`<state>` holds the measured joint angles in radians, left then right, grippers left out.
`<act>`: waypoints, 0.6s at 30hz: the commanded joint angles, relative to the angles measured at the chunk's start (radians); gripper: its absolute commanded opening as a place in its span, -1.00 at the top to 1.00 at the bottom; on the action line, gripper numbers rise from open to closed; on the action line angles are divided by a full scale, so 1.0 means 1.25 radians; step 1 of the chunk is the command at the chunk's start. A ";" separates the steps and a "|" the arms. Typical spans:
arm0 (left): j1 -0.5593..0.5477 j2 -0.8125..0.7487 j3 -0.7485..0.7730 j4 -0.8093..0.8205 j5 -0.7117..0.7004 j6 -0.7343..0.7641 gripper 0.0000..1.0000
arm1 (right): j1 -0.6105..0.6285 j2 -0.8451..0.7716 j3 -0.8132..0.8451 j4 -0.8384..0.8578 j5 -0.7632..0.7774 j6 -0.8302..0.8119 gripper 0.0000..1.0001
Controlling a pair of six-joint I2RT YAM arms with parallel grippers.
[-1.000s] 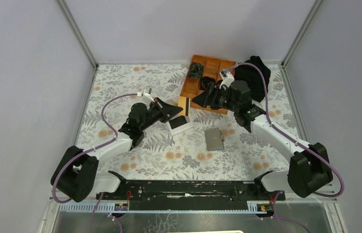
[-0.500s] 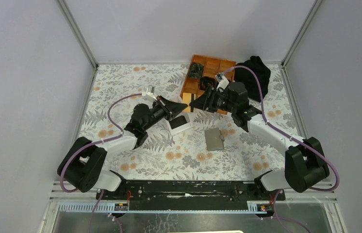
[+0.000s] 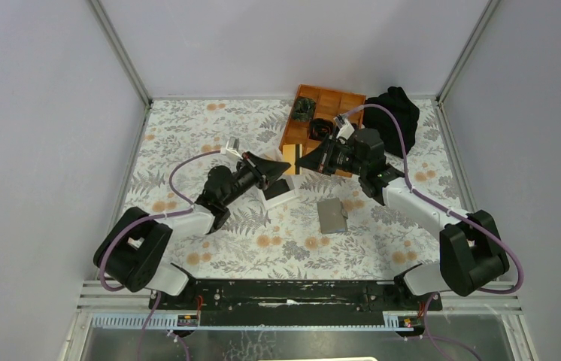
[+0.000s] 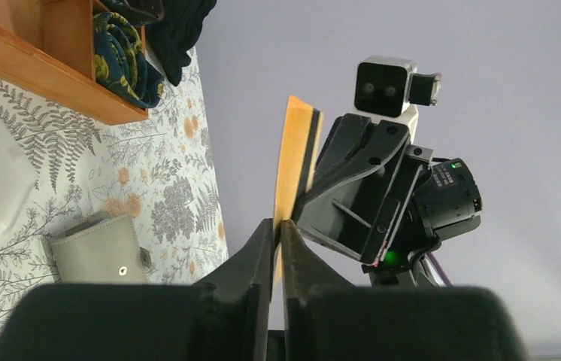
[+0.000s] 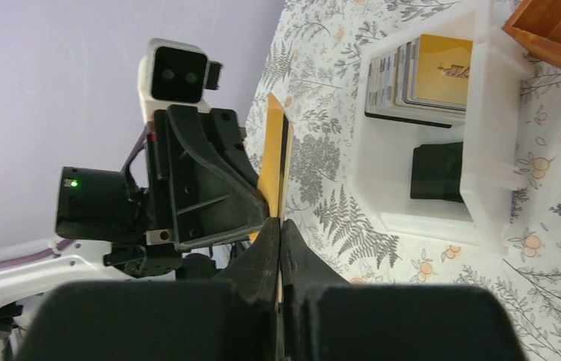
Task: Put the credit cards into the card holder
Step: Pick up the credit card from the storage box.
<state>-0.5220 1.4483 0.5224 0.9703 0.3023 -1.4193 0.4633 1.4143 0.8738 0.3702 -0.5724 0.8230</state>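
**Entry: handover of 1 card, mid-air**

- Holding 1 tan-gold card [image 3: 289,159] on edge in the air, above the table [image 3: 187,143], between the white box [image 3: 277,193] and the orange tray [image 3: 335,101].
- Pinching 1 end of it with the left gripper [image 4: 277,224], jaws narrow and closed on the card.
- Pinching the same card with the right gripper [image 5: 278,224], jaws likewise narrow and closed on it: 2 grips on 1 card.

**Step in hand (judged)**
- Passing the card from 1 arm to the other; not yet inserting anything.

**Next move (judged)**
- Calling for 1 grip to let go before either arm pulls away, otherwise risking a bent or dropped card.
- Then carrying the card down to the card holder [image 3: 332,216], lying flat on the table, well apart from both grippers and beside the right forearm.
- Appearing folded shut, snap side up, in the left wrist view, so probably needing opening and steadying first.

**Surroundings**
- Keeping a stack of further credit cards [image 5: 420,71] upright in 1 compartment of the white box, and a dark flat item [image 5: 437,171] in the other.
- Storing dark patterned items in the orange tray; a black cloth [image 3: 395,113] lying just beyond it.

**In the way**
- Nothing lying between card and holder in the top view; the closed holder itself counting as the main hindrance.
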 commanded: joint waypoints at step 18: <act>-0.058 -0.121 -0.033 -0.305 -0.105 0.201 -0.04 | -0.003 -0.090 0.213 -0.653 0.252 -0.276 1.00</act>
<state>-0.5476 1.3476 0.4011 0.8440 0.2417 -1.3437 0.4625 1.3285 1.0534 -0.1364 -0.4168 0.6003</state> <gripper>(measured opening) 0.533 0.017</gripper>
